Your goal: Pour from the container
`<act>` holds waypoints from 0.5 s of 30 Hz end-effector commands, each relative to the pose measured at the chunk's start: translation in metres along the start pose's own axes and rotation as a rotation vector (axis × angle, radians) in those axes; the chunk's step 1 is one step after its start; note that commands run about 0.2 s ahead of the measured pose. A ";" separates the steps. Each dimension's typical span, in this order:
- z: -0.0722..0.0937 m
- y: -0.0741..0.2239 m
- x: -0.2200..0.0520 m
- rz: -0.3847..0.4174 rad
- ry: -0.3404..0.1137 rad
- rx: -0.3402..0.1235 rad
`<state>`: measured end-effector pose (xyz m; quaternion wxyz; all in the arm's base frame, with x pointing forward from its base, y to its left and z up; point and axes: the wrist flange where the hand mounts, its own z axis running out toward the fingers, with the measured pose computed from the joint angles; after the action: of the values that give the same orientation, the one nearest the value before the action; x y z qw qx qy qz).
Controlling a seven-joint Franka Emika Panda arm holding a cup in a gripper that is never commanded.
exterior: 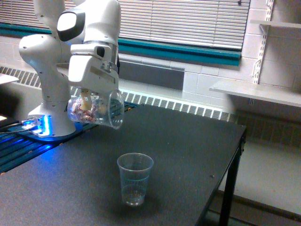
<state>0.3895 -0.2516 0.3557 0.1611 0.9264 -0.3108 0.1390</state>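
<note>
The container point(96, 110), a wide clear cup with a flared rim, hangs tipped on its side above the black table point(188, 141), its mouth facing the exterior view's right. Reddish-brown and pale bits lie heaped in its lower, closed end. My gripper point(86, 100) is shut on it from above, the fingers mostly hidden behind the white hand. A narrower ribbed clear cup point(134, 178) stands upright on the table below and to the right of the container's mouth, with a few small bits at its bottom.
The arm's white base point(47, 94) stands at the table's left with blue lights at its foot. The table's right edge point(237, 155) drops off to the floor. A radiator grille runs along the wall behind, and a shelf point(256, 92) juts out at the right.
</note>
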 end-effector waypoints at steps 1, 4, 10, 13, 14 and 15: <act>0.000 -0.009 0.004 -0.008 -0.001 -0.019; -0.002 -0.010 0.009 -0.030 -0.001 -0.031; -0.012 -0.010 0.024 -0.073 0.010 -0.065; -0.015 -0.011 0.030 -0.085 0.016 -0.077; -0.017 -0.011 0.031 -0.088 0.016 -0.084; -0.018 -0.011 0.032 -0.092 0.012 -0.089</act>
<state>0.4089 -0.2548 0.3682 0.1958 0.9292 -0.2886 0.1224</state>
